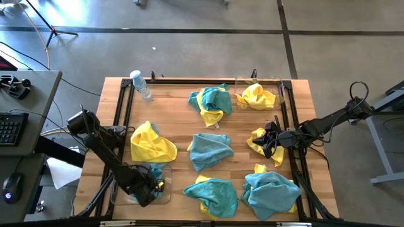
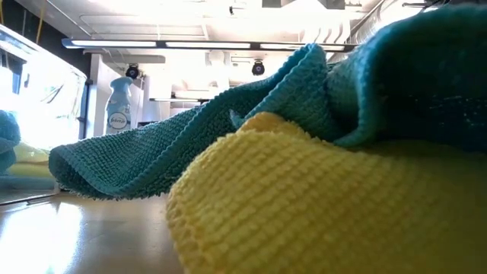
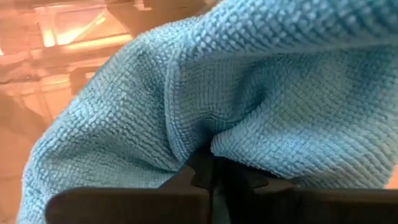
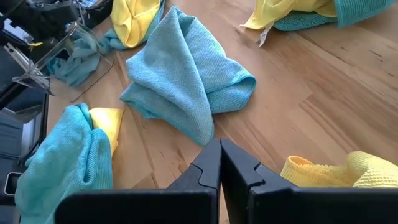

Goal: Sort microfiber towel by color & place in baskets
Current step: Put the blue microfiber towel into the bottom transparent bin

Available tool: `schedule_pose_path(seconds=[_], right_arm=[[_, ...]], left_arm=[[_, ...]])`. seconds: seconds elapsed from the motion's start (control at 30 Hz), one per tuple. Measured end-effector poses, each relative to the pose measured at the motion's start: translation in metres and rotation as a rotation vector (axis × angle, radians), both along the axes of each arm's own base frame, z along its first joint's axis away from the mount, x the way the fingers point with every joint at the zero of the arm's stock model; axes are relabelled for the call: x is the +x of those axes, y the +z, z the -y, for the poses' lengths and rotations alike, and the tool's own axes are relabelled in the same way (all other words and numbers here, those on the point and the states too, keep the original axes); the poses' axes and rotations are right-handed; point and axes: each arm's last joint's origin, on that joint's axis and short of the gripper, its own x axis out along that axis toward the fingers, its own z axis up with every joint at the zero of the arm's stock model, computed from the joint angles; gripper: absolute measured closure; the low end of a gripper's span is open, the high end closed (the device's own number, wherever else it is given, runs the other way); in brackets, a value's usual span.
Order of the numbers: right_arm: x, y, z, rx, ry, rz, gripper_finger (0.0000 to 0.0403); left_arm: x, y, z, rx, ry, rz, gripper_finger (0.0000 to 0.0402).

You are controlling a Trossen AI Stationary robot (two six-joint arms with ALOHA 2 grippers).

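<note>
Left arm reaches from the surface's left edge toward the near-left corner, elbow bent, left tool (image 1: 151, 186) low at that corner. In the left wrist view its fingers (image 3: 205, 180) meet at the tips, pinched together. Right arm comes in from the right edge, stretched nearly straight across, right tool (image 1: 270, 140) low over the right-middle of the surface. Its fingers (image 4: 214, 165) are pressed together, nothing between them.

grey concrete floor (image 1: 189, 50), bright ceiling strip lights (image 2: 190, 44)
</note>
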Motion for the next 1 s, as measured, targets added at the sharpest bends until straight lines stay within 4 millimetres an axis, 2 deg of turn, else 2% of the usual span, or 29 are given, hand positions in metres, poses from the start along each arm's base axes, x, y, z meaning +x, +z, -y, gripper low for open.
schedule_pose_path(seconds=[0.3, 0.47, 0.73, 1.0], right_arm=[[0.000, 0.000, 0.000, -0.010, 0.007, 0.000, 0.0403], [0.000, 0.000, 0.000, -0.039, 0.026, -0.004, 0.0403], [0.000, 0.000, 0.000, -0.081, 0.055, -0.015, 0.0403], [0.000, 0.000, 0.000, -0.081, 0.057, -0.015, 0.0403]], left_arm=[[0.001, 0.001, 0.001, -0.059, -0.005, -0.054, 0.0302], [0.003, 0.015, 0.003, -0.100, -0.013, -0.030, 0.0270], [0.007, 0.058, 0.008, -0.204, -0.038, 0.070, 0.0259], [-0.002, 0.085, -0.001, -0.124, -0.036, -0.043, 0.0259]])
